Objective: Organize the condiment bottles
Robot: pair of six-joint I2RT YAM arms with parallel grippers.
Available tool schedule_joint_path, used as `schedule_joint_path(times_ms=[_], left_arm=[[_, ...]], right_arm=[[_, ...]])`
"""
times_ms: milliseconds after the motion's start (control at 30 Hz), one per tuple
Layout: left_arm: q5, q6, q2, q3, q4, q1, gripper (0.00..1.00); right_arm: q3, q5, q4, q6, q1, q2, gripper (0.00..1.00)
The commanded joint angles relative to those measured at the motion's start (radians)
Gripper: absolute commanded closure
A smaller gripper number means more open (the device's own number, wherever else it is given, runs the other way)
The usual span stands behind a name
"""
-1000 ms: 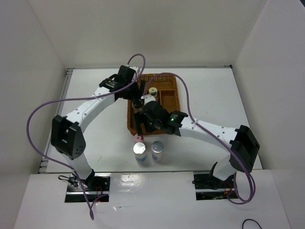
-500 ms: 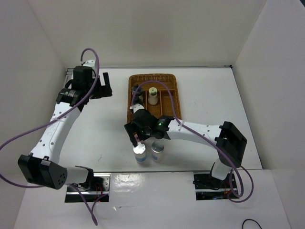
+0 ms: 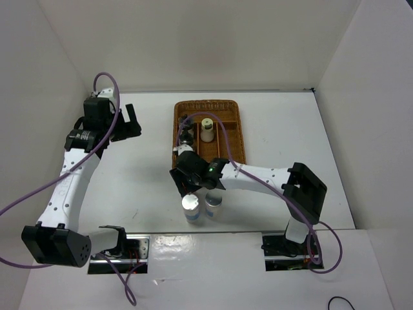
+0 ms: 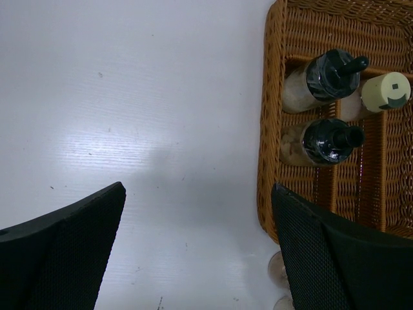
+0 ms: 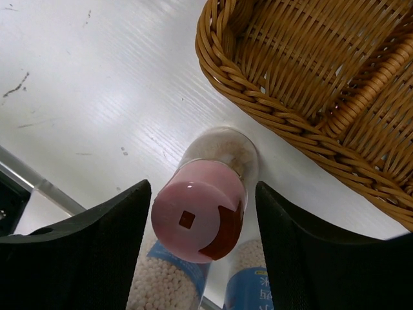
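The white bench (image 3: 290, 142) fills the overhead view, with the wicker tray (image 3: 229, 139) at upper centre. The left arm (image 3: 71, 174) reaches to the upper left, and the left pincer (image 4: 193, 258) is spread wide over bare bench, pinching nothing. The right arm (image 3: 258, 175) stretches to the tray's lower-left corner. The right pincer (image 5: 203, 258) flanks the pink-capped bottle (image 5: 197, 219), which stands on the bench just outside the woven rim — whether the fingers press it I cannot tell. Just below, side by side, stand the left silver-capped jar (image 3: 191, 205) and the right silver-capped jar (image 3: 213, 201). In the tray's left column a black-capped bottle (image 4: 326, 71) sits above a second black-capped bottle (image 4: 326, 139) — the pale-yellow-capped bottle (image 4: 385, 90) is one compartment to the right.
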Motion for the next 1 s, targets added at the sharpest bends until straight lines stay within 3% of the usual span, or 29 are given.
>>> schedule_joint_path(times_ms=[0,67,367,600,967], left_arm=[[0.031,-0.007,-0.028,-0.012,0.028,0.013,0.01],[0.031,-0.007,-0.028,-0.012,0.028,0.013,0.01],[0.06,-0.007,-0.028,-0.032,0.037,0.013,0.01],[0.06,-0.007,-0.037,-0.052,0.037,0.013,0.01],[0.19,-0.045,-0.066,-0.173,0.047,0.032,0.01]], right_arm=[[0.042,0.022,-0.027,0.002,0.013,0.019,0.3],[0.052,0.033,-0.037,0.002,0.013,0.028,0.38],[0.103,0.069,-0.078,-0.007,0.013,0.01,0.52],[0.203,0.142,-0.172,-0.007,0.001,-0.116,0.52],[0.229,0.182,-0.204,-0.065,-0.246,-0.289,0.52]])
